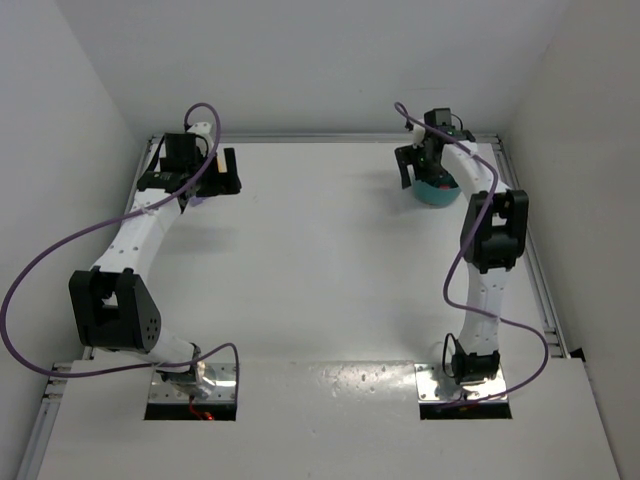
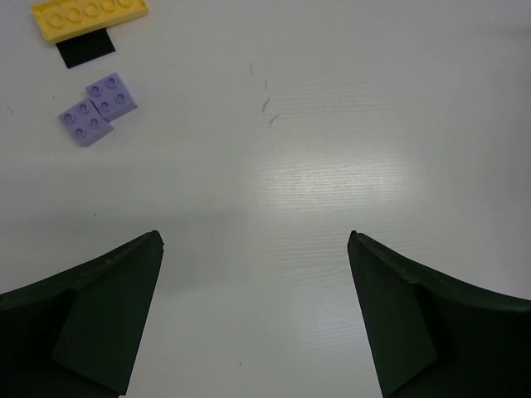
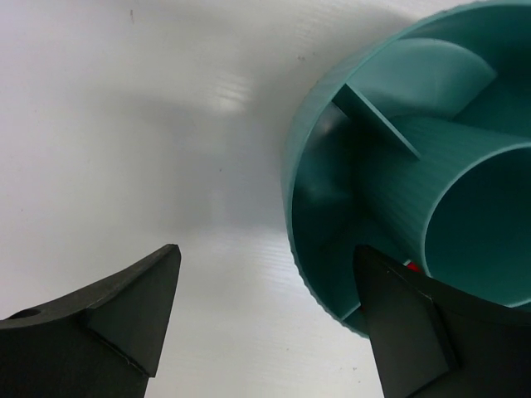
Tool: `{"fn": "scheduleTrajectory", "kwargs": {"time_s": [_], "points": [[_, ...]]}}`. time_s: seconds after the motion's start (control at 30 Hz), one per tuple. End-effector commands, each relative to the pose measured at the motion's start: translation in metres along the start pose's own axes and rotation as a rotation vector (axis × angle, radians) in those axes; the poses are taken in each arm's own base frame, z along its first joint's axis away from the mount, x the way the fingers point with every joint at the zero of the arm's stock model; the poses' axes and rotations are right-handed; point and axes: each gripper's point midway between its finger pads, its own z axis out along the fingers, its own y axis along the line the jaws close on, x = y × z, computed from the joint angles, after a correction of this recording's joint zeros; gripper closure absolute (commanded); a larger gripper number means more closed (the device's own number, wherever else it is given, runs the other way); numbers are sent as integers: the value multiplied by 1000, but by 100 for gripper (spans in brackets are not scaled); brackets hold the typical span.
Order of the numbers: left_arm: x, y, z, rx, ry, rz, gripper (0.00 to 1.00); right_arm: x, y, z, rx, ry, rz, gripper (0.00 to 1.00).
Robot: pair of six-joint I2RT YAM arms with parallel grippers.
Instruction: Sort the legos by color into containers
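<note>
A long yellow lego (image 2: 90,16) lies at the top left of the left wrist view, with two pale purple legos (image 2: 112,94) (image 2: 85,123) side by side just below it. My left gripper (image 2: 255,239) hangs open over bare table, right of and short of these bricks, with nothing between its fingers. At the back right sits the teal dish (image 1: 437,190), its compartments ringing a centre cup (image 3: 485,224). My right gripper (image 3: 267,249) is open astride the dish's wall (image 3: 292,166), one finger (image 3: 406,323) over a compartment, the other outside. A red sliver (image 3: 412,267) peeks beside that finger.
A small black patch (image 2: 85,50) lies under the yellow lego's near edge. Metal rails (image 1: 540,290) frame the table, and white walls close in on three sides. Purple cables (image 1: 40,270) loop off both arms.
</note>
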Motion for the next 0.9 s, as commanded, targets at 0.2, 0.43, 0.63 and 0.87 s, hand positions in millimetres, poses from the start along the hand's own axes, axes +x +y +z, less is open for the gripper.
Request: {"fn": "scheduleTrajectory", "kwargs": {"time_s": [0.2, 0.43, 0.63, 0.87], "points": [[-14, -8, -5, 24, -48, 8, 0, -7, -14, -45, 39, -54, -64, 15], [-14, -8, -5, 24, -48, 8, 0, 0, -22, -52, 61, -35, -86, 15], [-16, -9, -8, 25, -57, 9, 0, 8, -17, -55, 15, -29, -88, 15], [-12, -8, -6, 24, -48, 8, 0, -11, 2, -72, -76, -152, -91, 15]]}}
